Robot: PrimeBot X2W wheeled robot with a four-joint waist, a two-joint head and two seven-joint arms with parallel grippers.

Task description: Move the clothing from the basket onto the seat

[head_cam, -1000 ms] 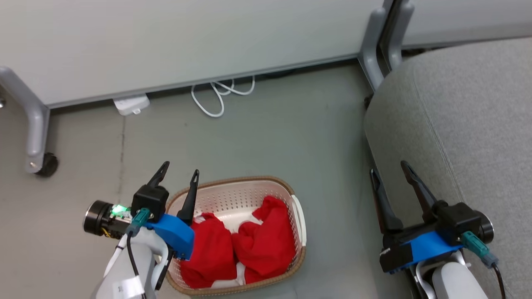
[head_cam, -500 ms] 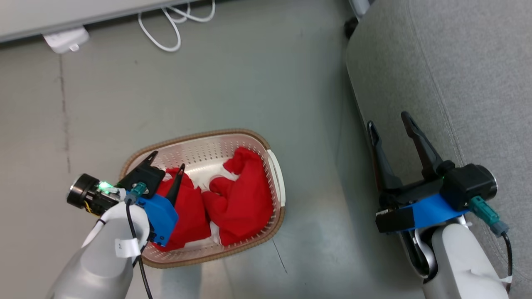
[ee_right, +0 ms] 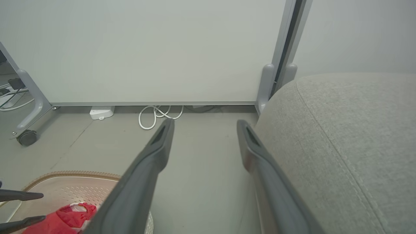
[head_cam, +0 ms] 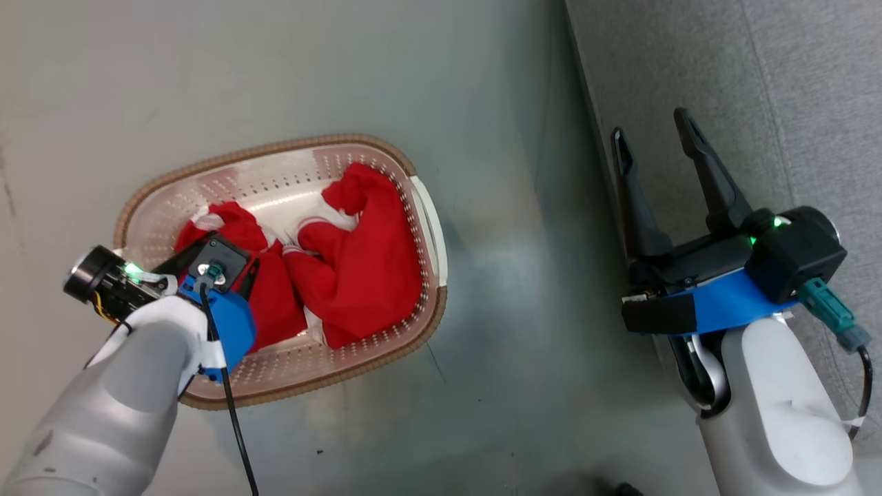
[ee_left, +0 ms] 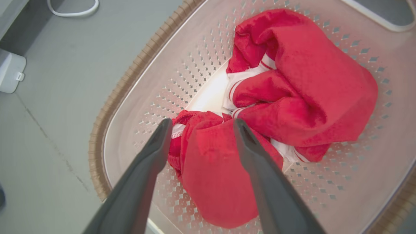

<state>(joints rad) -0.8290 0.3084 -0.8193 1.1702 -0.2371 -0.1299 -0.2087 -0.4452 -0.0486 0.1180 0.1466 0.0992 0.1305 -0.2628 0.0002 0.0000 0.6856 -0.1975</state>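
Note:
The cream basket with a brown rim stands on the floor and holds the clothing, two red garments. One garment lies to the right, the other to the left. My left gripper points down into the basket, open, its fingers on either side of the nearer red garment; the other garment lies beyond. My right gripper hangs open and empty at the left edge of the grey seat. In the right wrist view the right gripper is beside the seat.
A pale partition panel stands behind the grey floor. At its foot lie a coiled white cable and a white adapter. A grey leg with a caster stands at the left. The basket's rim shows low left.
The head camera has tilted down, shifting the whole picture. My left gripper has gone down from above the basket's rim into the basket, around the nearer red garment. The right gripper stays open.

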